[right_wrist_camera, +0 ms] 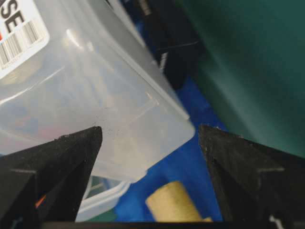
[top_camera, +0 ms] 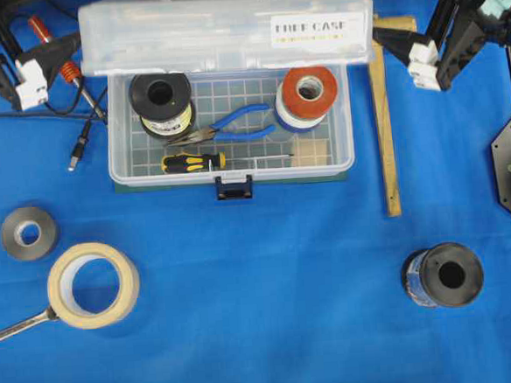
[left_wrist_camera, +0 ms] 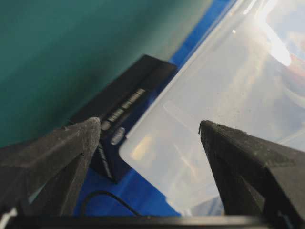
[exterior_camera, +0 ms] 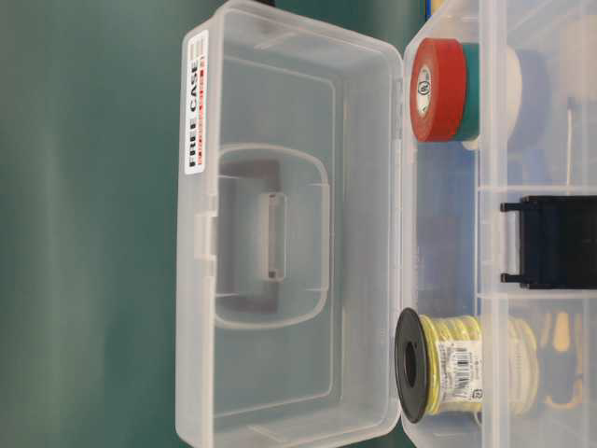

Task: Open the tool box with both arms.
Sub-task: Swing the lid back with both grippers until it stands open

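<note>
The tool box (top_camera: 141, 184) stands open at the back middle of the blue cloth, its dark blue latch (top_camera: 234, 189) hanging at the front. Its clear lid (top_camera: 218, 32) with the "FREE CASE" sticker (top_camera: 311, 28) is swung up and back. The table-level view shows the lid (exterior_camera: 280, 373) upright and the handle (exterior_camera: 270, 233) through it. My left gripper (top_camera: 49, 57) is open just off the lid's left end; the lid corner (left_wrist_camera: 224, 95) shows between the fingers. My right gripper (top_camera: 415, 27) is open just off the lid's right end, with the lid corner (right_wrist_camera: 95, 86) between the fingers.
In the box lie a black wire spool (top_camera: 162, 100), blue pliers (top_camera: 233, 125), a screwdriver (top_camera: 196, 161) and a red tape roll (top_camera: 308, 93). Outside are a wooden mallet (top_camera: 384, 130), a grey roll (top_camera: 29, 233), masking tape (top_camera: 94, 284), a black spool (top_camera: 443, 276) and a red-handled tool (top_camera: 62, 65).
</note>
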Controlling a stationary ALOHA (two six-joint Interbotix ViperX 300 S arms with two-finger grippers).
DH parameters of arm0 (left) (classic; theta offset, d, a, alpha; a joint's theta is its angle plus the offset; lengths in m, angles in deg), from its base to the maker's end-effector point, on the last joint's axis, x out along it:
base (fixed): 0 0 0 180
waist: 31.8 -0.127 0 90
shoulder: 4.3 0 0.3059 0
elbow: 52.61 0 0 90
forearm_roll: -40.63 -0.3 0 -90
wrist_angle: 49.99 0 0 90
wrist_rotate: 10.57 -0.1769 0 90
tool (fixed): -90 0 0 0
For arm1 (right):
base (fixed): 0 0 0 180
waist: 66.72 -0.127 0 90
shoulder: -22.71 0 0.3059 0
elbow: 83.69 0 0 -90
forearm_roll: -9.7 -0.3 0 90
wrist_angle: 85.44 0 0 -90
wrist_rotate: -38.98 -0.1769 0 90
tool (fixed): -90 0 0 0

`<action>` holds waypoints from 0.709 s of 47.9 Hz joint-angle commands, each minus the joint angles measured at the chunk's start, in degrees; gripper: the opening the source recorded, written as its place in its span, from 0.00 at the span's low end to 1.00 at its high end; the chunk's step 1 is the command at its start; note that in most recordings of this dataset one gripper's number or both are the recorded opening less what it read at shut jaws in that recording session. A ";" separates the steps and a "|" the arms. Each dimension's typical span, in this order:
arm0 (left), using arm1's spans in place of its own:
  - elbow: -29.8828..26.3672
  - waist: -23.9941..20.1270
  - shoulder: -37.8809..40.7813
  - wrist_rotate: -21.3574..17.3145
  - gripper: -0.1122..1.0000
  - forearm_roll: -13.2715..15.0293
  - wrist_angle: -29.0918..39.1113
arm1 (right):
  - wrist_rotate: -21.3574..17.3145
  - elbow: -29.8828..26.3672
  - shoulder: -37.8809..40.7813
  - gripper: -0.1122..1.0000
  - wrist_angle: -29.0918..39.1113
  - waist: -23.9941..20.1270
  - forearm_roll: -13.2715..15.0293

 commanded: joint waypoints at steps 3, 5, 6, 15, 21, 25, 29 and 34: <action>-4.13 -0.62 1.58 0.18 0.92 -0.18 -1.58 | -0.09 -2.55 0.35 0.86 -1.93 0.97 -0.09; -4.39 -0.97 2.11 0.18 0.92 -0.18 -1.58 | -0.09 -2.64 0.53 0.86 -2.02 1.49 0.00; -4.57 -1.14 2.20 0.18 0.92 -0.18 -1.58 | -0.09 -2.64 0.62 0.86 -2.20 1.76 0.00; -5.63 -2.99 4.04 0.18 0.92 -0.18 -1.58 | 0.00 -3.34 2.29 0.86 -2.46 3.78 0.00; -6.33 -4.04 5.01 0.18 0.92 -0.18 -1.58 | 0.09 -3.96 3.69 0.86 -2.46 5.19 0.18; -6.94 -4.48 5.80 0.18 0.92 -0.18 -1.58 | 0.09 -4.39 4.57 0.86 -2.64 6.24 0.26; -7.56 -5.01 6.68 0.18 0.92 -0.18 -1.49 | 0.18 -4.83 5.45 0.86 -2.64 7.12 0.26; -8.17 -5.71 7.65 0.18 0.92 -0.18 -1.41 | 0.26 -5.45 6.59 0.86 -2.64 8.35 0.26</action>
